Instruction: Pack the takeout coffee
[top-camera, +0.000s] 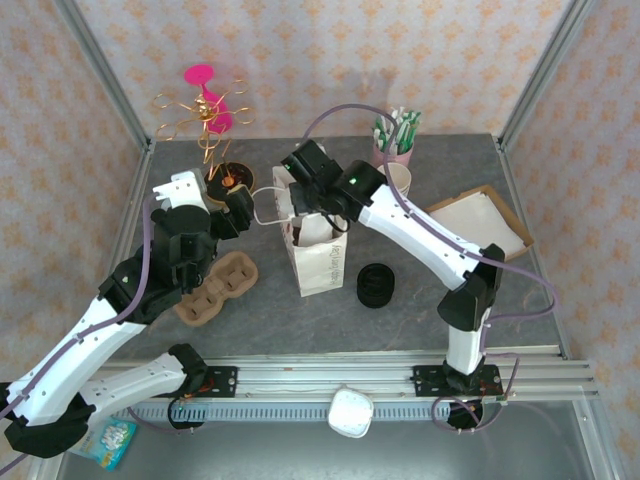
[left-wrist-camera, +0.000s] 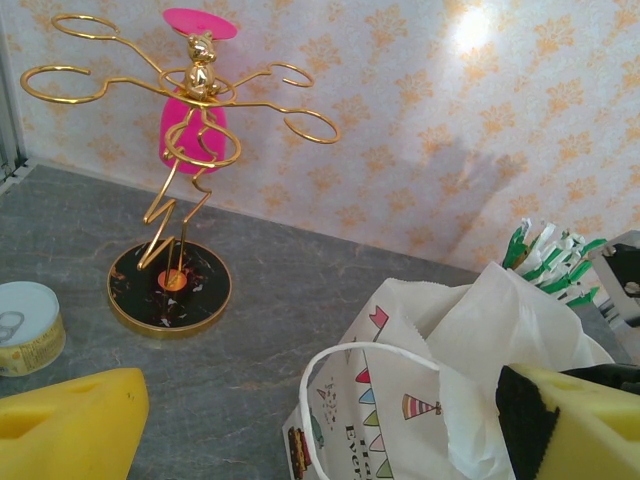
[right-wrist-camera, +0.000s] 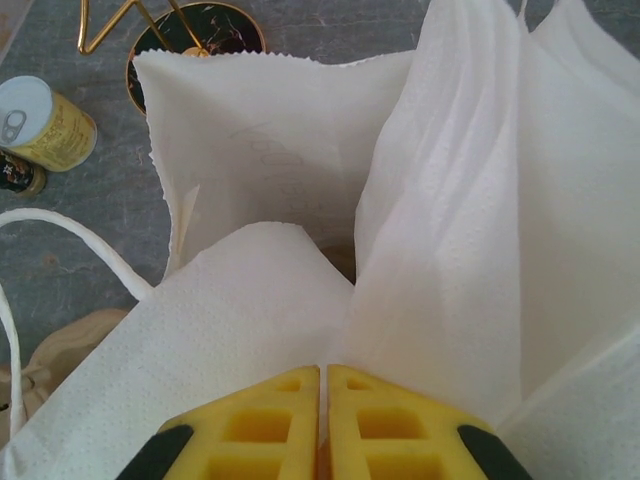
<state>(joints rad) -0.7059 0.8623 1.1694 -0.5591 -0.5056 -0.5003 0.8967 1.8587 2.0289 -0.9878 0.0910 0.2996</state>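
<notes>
The takeout coffee is hidden from view. A white paper bag (top-camera: 318, 262) printed with party flags (left-wrist-camera: 400, 405) stands upright mid-table, its mouth open (right-wrist-camera: 262, 150). My right gripper (top-camera: 306, 207) hangs over that mouth, and its yellow fingers (right-wrist-camera: 323, 378) are shut on a fold of white paper napkin (right-wrist-camera: 200, 330) that drapes into the bag. My left gripper (top-camera: 233, 210) is open just left of the bag. Its yellow fingers (left-wrist-camera: 70, 425) stand wide apart on either side of the bag's rope handle (left-wrist-camera: 330, 370), with nothing held between them.
A gold wire stand with a pink top (top-camera: 207, 112) and a small can (left-wrist-camera: 28, 326) sit at the back left. A brown cup carrier (top-camera: 215, 288) lies left of the bag and a pile of black lids (top-camera: 376, 285) to its right. Stacked cups (top-camera: 399, 178), stirrers (top-camera: 396, 132) and a cardboard box (top-camera: 480, 222) are at the back right.
</notes>
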